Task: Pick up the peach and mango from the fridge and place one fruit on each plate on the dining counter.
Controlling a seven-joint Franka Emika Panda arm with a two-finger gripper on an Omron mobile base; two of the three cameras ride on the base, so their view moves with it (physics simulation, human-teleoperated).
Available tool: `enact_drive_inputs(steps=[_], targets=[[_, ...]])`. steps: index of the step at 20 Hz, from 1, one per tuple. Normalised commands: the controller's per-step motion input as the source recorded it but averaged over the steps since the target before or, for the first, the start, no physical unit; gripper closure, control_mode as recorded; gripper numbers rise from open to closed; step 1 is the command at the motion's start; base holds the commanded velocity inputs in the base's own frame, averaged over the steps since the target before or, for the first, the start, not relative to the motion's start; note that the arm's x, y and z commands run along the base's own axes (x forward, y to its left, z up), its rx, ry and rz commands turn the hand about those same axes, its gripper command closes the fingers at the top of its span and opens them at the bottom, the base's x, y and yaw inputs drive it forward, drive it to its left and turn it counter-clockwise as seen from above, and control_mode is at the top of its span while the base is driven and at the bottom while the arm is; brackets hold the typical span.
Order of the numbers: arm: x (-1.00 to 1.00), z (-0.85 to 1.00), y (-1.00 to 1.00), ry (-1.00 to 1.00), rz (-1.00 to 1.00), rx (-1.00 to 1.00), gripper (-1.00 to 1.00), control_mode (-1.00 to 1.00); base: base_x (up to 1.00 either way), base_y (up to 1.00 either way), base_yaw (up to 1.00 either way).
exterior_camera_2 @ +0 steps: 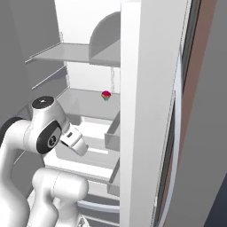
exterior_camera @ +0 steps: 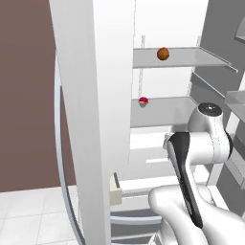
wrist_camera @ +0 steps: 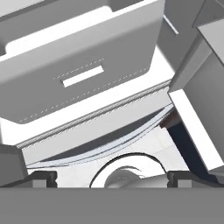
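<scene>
The fridge (exterior_camera: 95,95) stands open in front of me, with white shelves inside. A round orange fruit (exterior_camera: 163,53) rests on the upper shelf; whether it is the peach or the mango I cannot tell. On the shelf below sits a small pink-red thing with a teal underside (exterior_camera: 143,102) (exterior_camera_2: 106,95), too small to name. My gripper (wrist_camera: 111,177) is open and empty, its fingertips (wrist_camera: 41,177) wide apart. It hangs low, below both shelves, facing the grey drawers (wrist_camera: 83,76). The plates and the dining counter are out of view.
The open fridge door (exterior_camera_2: 146,115) stands close on the right in the right base view, with door bins (exterior_camera_2: 113,133) jutting inward. A second door edge (exterior_camera: 91,143) rises at the left in the left base view. My own wrist covers part of the space before the lower shelves.
</scene>
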Motion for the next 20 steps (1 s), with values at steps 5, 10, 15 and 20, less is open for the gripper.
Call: enact_drive_inputs(steps=[5,10,15,20], targets=[[0.23,0.0,0.0,0.0,0.0,0.0,-1.0,-1.0,0.06,0.0,0.0],[0.19,0.12,0.0,-0.09,0.1,-0.11,-1.0,-1.0,0.0,0.0,0.0],[0.0,0.62,0.0,-0.09,0.18,-0.19,-1.0,-1.0,0.0,0.0,0.0],[0.02,0.65,0.0,-0.05,0.17,-0.07,-1.0,-1.0,0.0,0.0,0.0]])
